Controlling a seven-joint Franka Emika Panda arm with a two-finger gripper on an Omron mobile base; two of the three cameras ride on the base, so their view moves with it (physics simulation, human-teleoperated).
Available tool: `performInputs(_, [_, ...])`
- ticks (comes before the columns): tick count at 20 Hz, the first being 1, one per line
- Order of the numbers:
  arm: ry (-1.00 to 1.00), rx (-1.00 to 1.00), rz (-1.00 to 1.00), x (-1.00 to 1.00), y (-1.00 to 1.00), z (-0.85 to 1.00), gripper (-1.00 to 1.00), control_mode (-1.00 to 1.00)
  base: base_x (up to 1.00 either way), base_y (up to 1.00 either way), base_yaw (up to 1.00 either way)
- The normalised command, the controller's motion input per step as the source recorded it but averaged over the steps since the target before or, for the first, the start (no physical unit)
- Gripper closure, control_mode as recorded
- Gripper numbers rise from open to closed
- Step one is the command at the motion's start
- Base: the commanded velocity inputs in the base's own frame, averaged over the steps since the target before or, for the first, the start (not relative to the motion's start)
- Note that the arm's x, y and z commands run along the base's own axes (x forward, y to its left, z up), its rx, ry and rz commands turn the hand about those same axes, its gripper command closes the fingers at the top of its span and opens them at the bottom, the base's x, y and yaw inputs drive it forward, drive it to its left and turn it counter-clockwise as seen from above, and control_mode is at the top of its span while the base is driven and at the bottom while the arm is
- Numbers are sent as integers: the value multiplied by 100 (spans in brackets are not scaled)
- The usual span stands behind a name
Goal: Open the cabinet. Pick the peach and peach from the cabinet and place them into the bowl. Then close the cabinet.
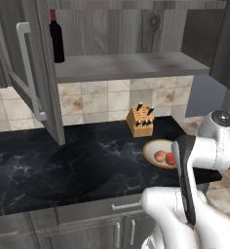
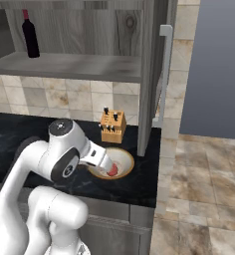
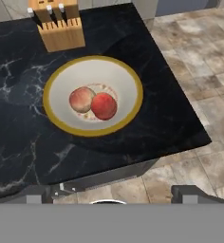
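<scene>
You are looking at both peaches sitting side by side in the bowl [image 3: 129, 76], touching: the paler peach [image 3: 82, 99] toward the knife block [image 3: 57, 26], the red peach [image 3: 104, 106] on its other side. Being round, they are showing no long axis. The gripper [image 3: 113, 195] is hanging above the bowl with its tips standing wide apart, gripping nothing, the fruit lying ahead of them. The base views are giving you the cabinet [image 1: 131, 65] with doors swung open and a wine bottle [image 1: 56, 37] standing on its shelf.
</scene>
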Motion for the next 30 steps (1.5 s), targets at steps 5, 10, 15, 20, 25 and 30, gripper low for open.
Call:
performInputs(5, [-6,0,0,-60,6,42,-100,-100,0,0,0])
performInputs(10, [-14,0,0,-60,7,57,-100,-100,0,0,0])
performInputs(15, [-18,0,0,-57,16,65,-100,-100,0,0,0])
performInputs(20, [-12,0,0,-43,25,69,-100,-100,0,0,0])
performInputs(25, [-7,0,0,-31,15,75,-100,-100,0,0,0])
performInputs(30, [0,1,0,-46,0,62,-100,-100,0,0,0])
